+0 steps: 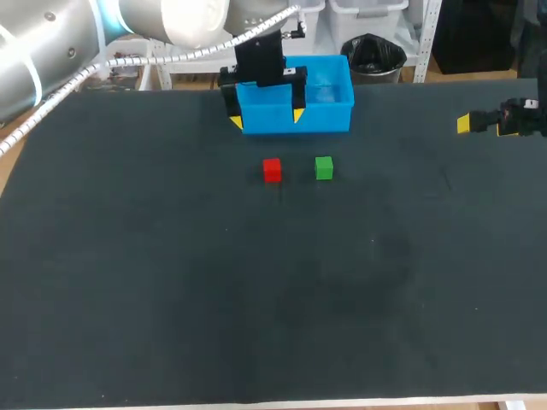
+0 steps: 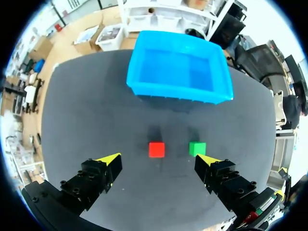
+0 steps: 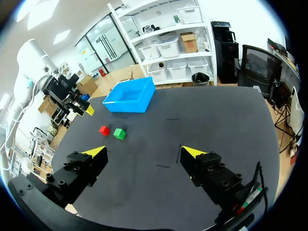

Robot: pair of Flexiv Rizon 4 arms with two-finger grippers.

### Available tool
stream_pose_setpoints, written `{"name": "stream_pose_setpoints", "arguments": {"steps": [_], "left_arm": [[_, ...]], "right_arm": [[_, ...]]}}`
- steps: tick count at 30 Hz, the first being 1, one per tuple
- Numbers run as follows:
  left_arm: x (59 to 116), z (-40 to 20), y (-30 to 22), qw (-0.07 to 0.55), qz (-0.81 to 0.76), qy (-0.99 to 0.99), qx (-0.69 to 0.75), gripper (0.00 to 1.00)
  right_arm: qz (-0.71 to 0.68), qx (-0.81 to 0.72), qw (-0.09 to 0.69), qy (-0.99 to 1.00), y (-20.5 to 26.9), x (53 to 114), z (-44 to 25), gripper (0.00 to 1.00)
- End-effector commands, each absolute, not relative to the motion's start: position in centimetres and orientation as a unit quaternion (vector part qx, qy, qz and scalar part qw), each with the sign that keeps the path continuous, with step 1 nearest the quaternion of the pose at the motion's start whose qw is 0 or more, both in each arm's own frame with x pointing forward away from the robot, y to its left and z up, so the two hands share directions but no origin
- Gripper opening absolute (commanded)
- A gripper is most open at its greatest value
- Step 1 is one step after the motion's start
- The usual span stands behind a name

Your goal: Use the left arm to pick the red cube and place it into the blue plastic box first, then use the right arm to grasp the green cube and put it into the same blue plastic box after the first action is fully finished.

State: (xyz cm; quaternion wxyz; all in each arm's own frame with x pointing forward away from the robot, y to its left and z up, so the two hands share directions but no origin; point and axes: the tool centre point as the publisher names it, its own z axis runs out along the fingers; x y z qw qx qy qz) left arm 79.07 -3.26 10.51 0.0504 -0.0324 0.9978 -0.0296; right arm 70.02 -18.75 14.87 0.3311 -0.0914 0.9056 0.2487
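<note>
Out on the worktop [image 1: 171, 282] the red cube [image 1: 272, 170] sits just beside the green cube [image 1: 323, 167], near the blue plastic box [image 1: 325, 116]. Above it hovers the left pincer [image 2: 159, 161], wide open and empty; the right pincer [image 3: 144, 152] waits well apart, open too. Looks like step one: descend, straddle red, close

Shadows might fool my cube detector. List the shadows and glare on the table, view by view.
Left wrist view: red cube and green cube each throw a short dark shadow toward the blue box, which darkens the table below its near wall. Head view: cube shadows faint, no glare on the table. Right wrist view: too small to tell.
</note>
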Motion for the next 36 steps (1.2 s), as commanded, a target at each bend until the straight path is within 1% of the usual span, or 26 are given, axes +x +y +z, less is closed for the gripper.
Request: {"name": "stream_pose_setpoints", "arguments": {"steps": [1,8,10,20,36], "left_arm": [[79.4,10.6,-3.3,0.047,-0.029,0.998,-0.031,1.0],[79.4,10.6,-3.3,0.047,-0.029,0.998,-0.031,1.0],[79.1,9.6,-3.2,0.031,-0.032,0.998,-0.037,1.0],[78.4,6.5,-2.9,0.027,-0.015,0.999,-0.038,1.0],[77.7,2.6,-3.2,0.065,-0.024,0.998,-0.002,1.0]], "right_arm": [[0.248,-0.091,0.331,0.906,-18.7,70.0,14.9,1.0],[0.248,-0.091,0.331,0.906,-18.7,70.0,14.9,1.0],[0.248,-0.091,0.331,0.906,-18.7,70.0,14.9,1.0],[0.248,-0.091,0.331,0.906,-18.7,70.0,14.9,1.0],[0.248,-0.091,0.331,0.906,-18.7,70.0,14.9,1.0]]}}
